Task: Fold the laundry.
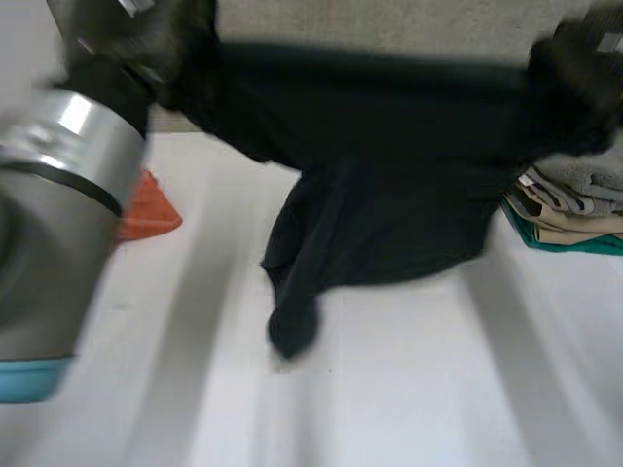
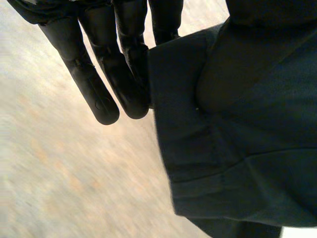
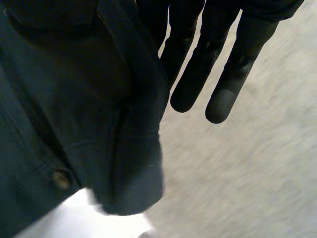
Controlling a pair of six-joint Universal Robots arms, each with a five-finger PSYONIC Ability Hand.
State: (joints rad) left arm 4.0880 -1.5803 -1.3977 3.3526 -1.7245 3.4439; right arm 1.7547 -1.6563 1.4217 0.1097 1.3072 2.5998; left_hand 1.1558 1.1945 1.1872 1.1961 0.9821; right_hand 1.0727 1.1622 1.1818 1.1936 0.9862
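Observation:
A dark navy garment (image 1: pixel 389 175) hangs spread between my two hands above the white table (image 1: pixel 409 389), one part trailing down to the tabletop (image 1: pixel 292 326). My left hand (image 1: pixel 146 39) holds its upper corner on the left. In the left wrist view a hemmed edge of the garment (image 2: pixel 237 124) runs in beside the straight fingers (image 2: pixel 99 74) and is pinched there. My right hand (image 1: pixel 574 68) holds the opposite upper corner. In the right wrist view the garment (image 3: pixel 74 99), with a button (image 3: pixel 61 179), hangs from beside the straight fingers (image 3: pixel 223 74).
An orange cloth (image 1: pixel 146 209) lies on the table at the left, partly behind my left arm (image 1: pixel 58 214). A stack of folded cloths (image 1: pixel 574 209) in grey, beige and teal sits at the right edge.

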